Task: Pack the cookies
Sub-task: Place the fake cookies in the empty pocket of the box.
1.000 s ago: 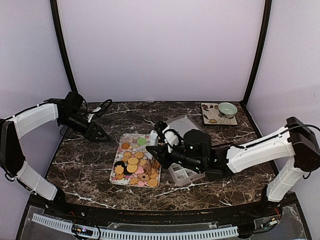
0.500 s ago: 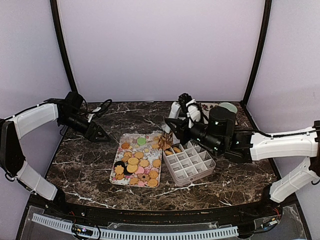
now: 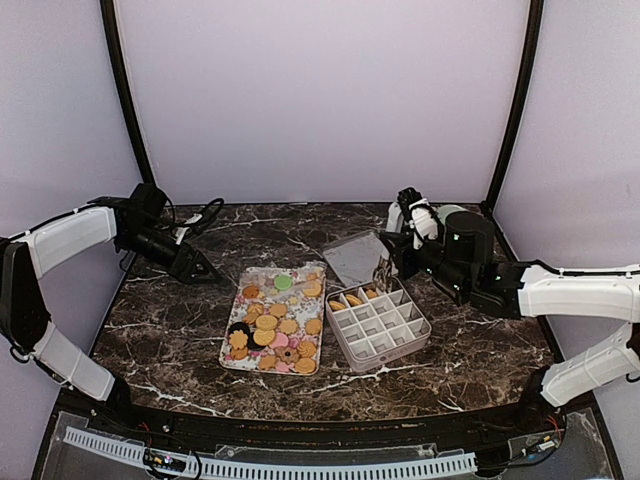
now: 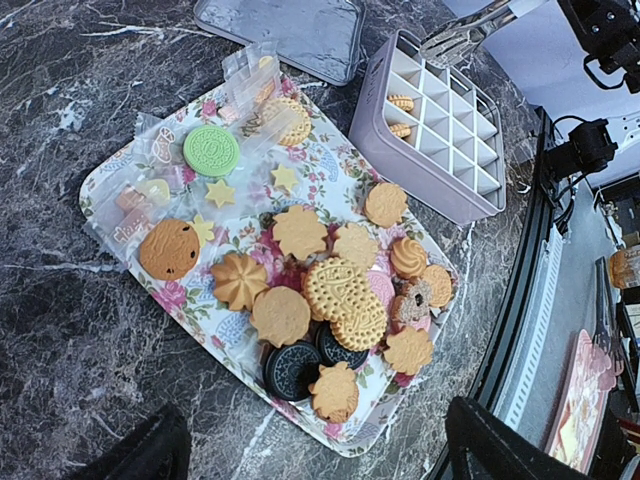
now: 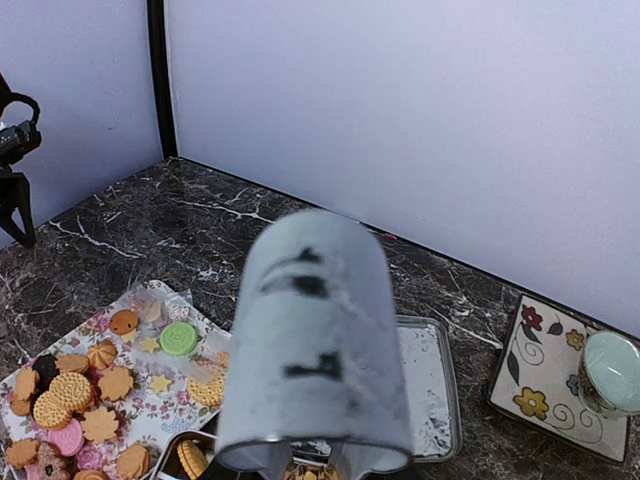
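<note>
Metal tongs (image 3: 383, 272) in right fingers (image 3: 398, 252) now over divided box (image 3: 380, 325) not tray (image 4: 100, 185), left fingers (image 4: 150, 450) wide, unmoved

Soft even light (wrist foreground blurred)

No text, brand or number is reading clearly anywhere. Faint printing is showing on the clear wrappers (image 4: 135, 205) lying on the tray (image 4: 328, 168), too small to make out. Dark marks are showing on the pale cylinder (image 5: 315, 340), too blurred to read.
</note>
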`<state>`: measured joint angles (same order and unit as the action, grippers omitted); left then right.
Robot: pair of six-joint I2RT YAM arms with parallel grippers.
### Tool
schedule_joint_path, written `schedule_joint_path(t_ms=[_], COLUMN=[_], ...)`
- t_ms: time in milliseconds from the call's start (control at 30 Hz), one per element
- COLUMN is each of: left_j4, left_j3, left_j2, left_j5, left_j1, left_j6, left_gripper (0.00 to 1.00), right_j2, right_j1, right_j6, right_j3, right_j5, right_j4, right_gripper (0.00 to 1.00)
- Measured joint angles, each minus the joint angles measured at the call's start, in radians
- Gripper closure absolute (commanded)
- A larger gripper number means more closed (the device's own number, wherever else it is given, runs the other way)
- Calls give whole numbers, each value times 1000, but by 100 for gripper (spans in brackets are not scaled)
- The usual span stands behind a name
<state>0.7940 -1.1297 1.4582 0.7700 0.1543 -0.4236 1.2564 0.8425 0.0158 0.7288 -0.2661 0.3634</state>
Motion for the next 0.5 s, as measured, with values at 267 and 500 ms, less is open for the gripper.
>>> schedule_joint_path(t_ms=[267, 500], left_j4=[0, 0], left_j3=[0, 0], left_j2=[0, 0], left_j5=[0, -2], left_j1=[0, 0], left_j6=[1, 1], left_gripper=[9, 8], right_j2=[0, 0], right_j1=[-5, 71], right_j6=[-3, -11], right_j3=[13, 93], right_j5=[34, 65], right_j4=[-10, -27], right_gripper=[83, 84])
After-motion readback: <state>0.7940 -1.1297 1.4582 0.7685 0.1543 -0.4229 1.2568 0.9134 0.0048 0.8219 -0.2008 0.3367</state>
